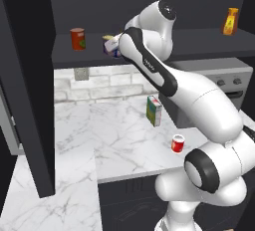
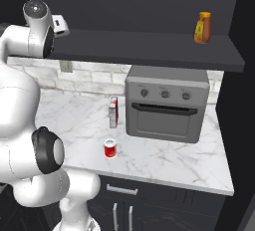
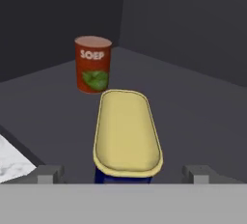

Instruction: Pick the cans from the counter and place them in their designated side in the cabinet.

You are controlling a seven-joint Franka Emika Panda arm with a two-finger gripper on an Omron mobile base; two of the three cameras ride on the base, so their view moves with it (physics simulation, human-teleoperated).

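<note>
The boxy tin (image 3: 126, 131) with a yellow top and dark blue label stands on the dark cabinet shelf (image 1: 199, 46), at its left part. My gripper (image 3: 123, 172) is open around it, with a gap between each fingertip and the tin's sides. From the left base view the tin (image 1: 109, 46) peeks out at the end of my hand (image 1: 115, 43). The short red can (image 1: 178, 143) with a white top stands on the white marble counter (image 1: 114, 135) near its front edge, also seen as the red can (image 2: 110, 149) from the right.
A darker orange-red soup can (image 3: 93, 63) stands on the shelf just beyond the tin. A green-and-white carton (image 1: 154, 110) stands on the counter. A grey oven (image 2: 167, 105) fills the counter's right side. An orange bottle (image 2: 202, 28) stands at the shelf's far right.
</note>
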